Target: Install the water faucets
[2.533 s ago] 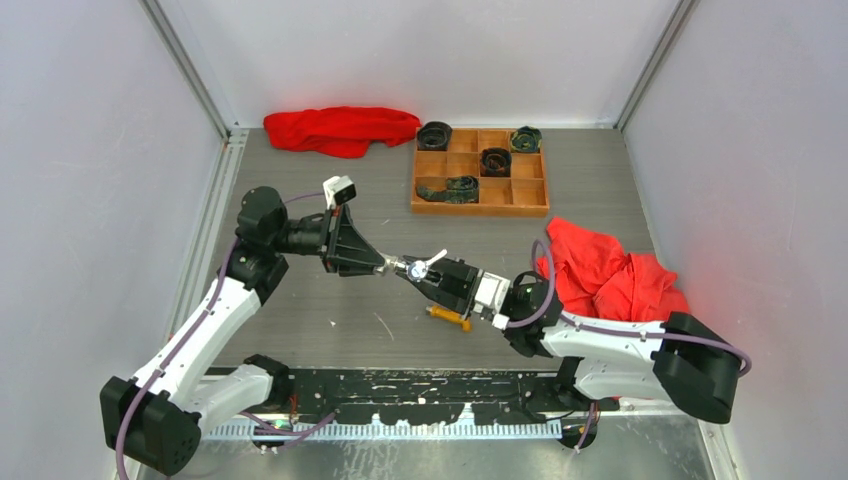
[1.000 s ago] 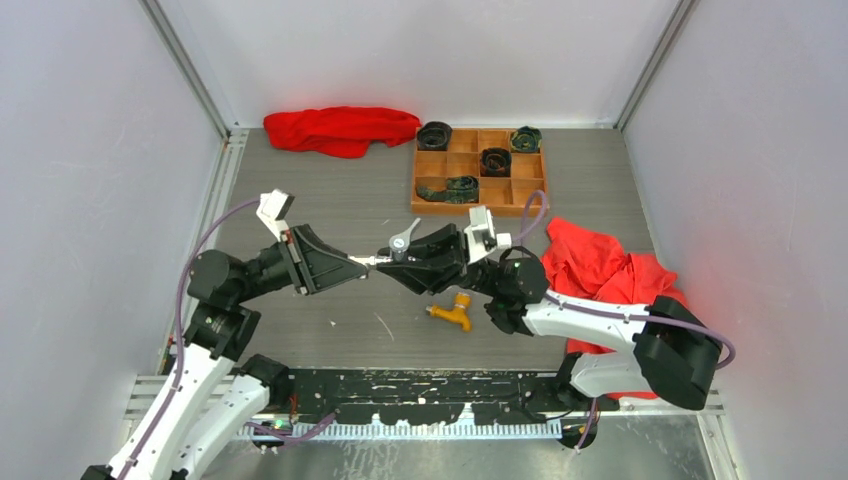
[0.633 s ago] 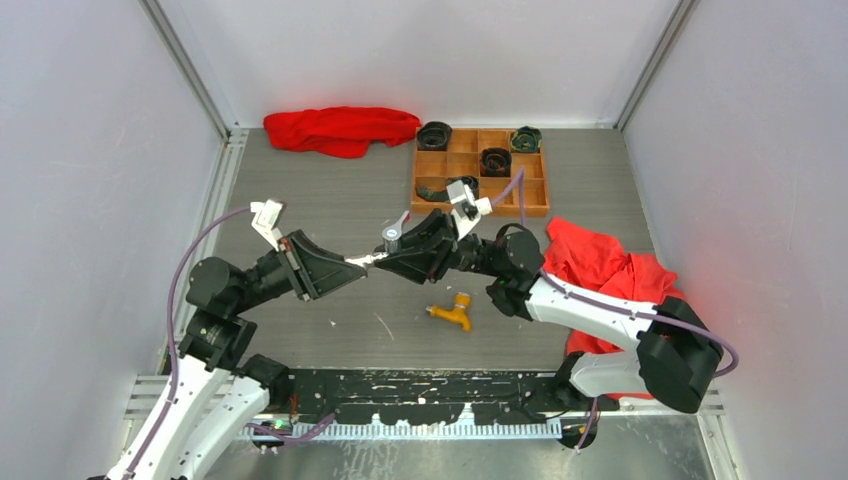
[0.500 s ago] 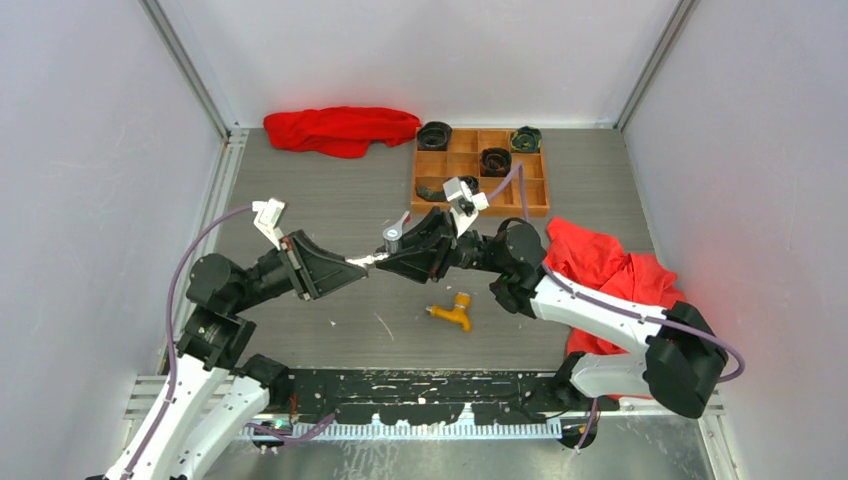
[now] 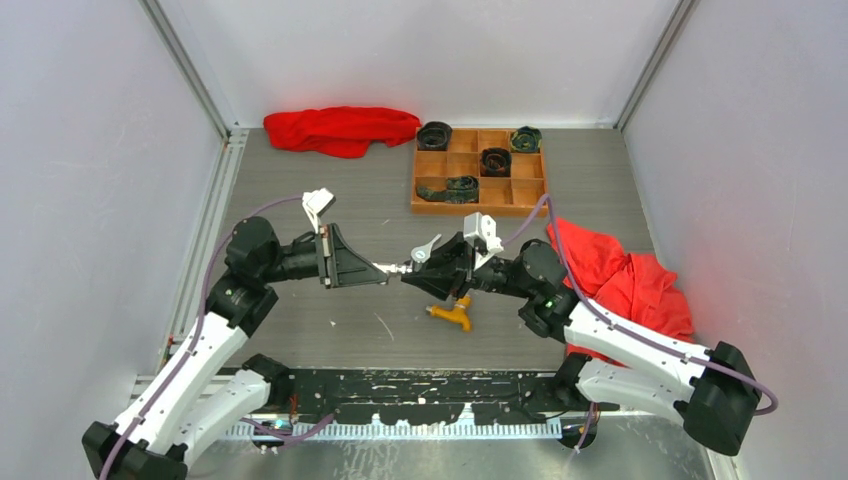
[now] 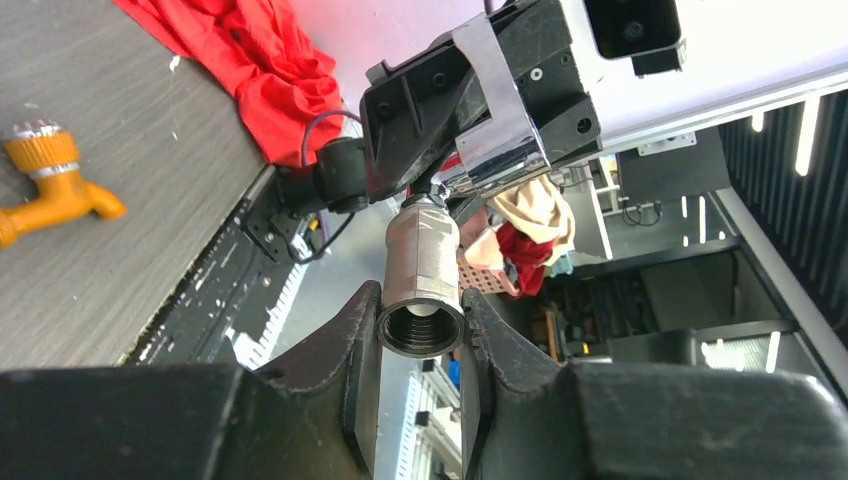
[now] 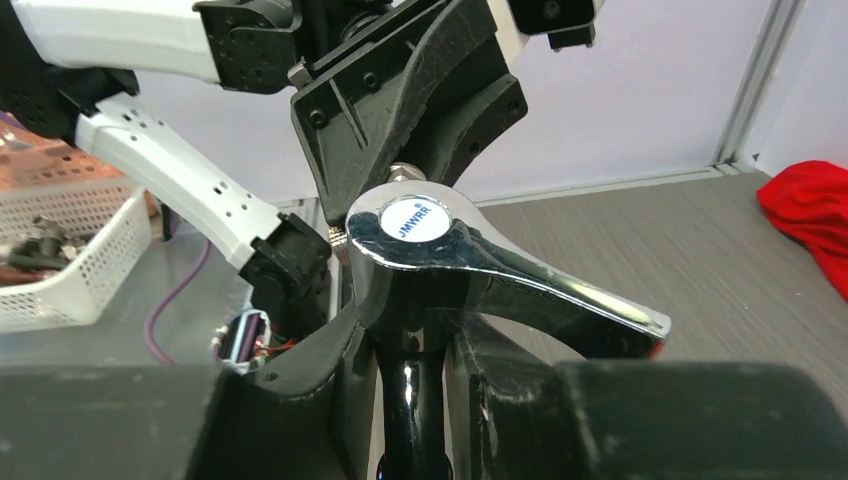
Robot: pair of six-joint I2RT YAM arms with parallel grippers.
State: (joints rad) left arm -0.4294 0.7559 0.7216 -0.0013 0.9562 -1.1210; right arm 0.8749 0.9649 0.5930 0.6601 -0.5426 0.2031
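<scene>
- Above the middle of the table (image 5: 300,180), the silver faucet (image 5: 424,250) is held clear of the surface between the two arms.
- The left gripper (image 5: 384,270) is clamped on the faucet's hollow open end, with its fingers (image 6: 350,340) pressed against both sides.
- The right gripper (image 5: 416,277) is closed on the stem just under the handle.
- The orange-yellow faucet (image 5: 449,313) lies on the table near the right gripper, and nothing touches it.
- A wooden tray (image 5: 480,208) with dark rolled items (image 5: 494,160) sits at the far side, with a red cloth (image 5: 340,128) beside it.
</scene>
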